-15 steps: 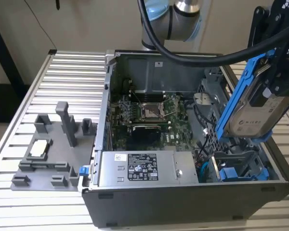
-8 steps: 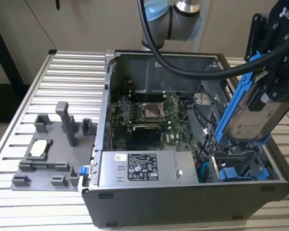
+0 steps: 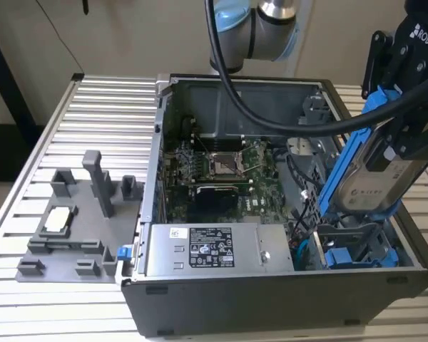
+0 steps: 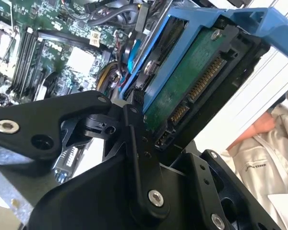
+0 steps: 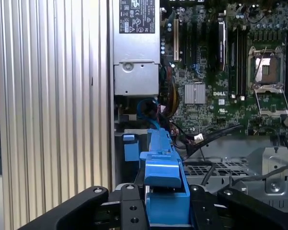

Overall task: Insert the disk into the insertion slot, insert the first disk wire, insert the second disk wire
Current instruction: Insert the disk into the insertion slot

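The ribbed metal table point(image 3: 71, 107) carries the open computer case point(image 3: 271, 306), which lies on its side with its upper face fully uncovered, so access into the case from above is unobstructed apart from a black cable point(image 3: 271, 114) draped across the opening. On the table against the case wall on the exterior view's left sits a grey fixture plate point(image 3: 78, 228). Inside the case, the motherboard point(image 3: 228, 178) occupies the floor and the large silver labelled box point(image 3: 207, 249) runs along the case's near wall. At the case's corner on the exterior view's right stands the insertion slot point(image 3: 346, 231), a grey sheet-metal bay with a perforated wall; another blue-fronted carrier point(image 3: 342, 256) sits low in that same corner. The disk point(image 3: 374, 178) is tilted steeply over this corner: its lower end dips inside the case rim just above the bay, and its upper end rises clear of the case. Whether the lower end touches the bay metal cannot be told. The gripper point(image 3: 399, 146) is clenched on the disk's upper part, with black fingers point(image 5: 129, 206) pressed against both sides of the blue carrier frame. In the second wrist view the disk's green circuit board and connector row face the camera, with a person's light sleeve point(image 4: 264, 163) beyond.
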You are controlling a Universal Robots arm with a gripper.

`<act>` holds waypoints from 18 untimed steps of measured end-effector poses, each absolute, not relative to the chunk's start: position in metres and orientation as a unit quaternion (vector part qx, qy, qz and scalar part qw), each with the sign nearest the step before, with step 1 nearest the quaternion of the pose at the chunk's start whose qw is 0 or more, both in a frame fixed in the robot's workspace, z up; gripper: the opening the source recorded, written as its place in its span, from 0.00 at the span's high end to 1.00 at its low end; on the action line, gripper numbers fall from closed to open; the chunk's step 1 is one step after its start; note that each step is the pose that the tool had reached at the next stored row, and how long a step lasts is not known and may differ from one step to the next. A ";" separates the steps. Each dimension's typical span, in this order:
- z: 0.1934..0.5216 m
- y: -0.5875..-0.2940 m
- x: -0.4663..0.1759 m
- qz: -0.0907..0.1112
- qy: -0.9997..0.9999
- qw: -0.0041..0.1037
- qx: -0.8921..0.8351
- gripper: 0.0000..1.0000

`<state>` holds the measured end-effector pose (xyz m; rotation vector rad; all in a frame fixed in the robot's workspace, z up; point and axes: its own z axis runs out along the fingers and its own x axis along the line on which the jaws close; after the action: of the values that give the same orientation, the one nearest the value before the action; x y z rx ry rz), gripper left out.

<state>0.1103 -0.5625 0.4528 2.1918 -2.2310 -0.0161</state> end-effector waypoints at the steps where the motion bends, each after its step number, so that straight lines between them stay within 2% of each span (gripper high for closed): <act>1: 0.451 -0.562 0.111 -0.005 -0.713 0.007 0.701 0.67; 18: 0.430 -0.566 0.120 -0.005 -0.713 0.007 0.701 0.67</act>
<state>0.1202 -0.5660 0.4296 2.1932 -2.2295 -0.0159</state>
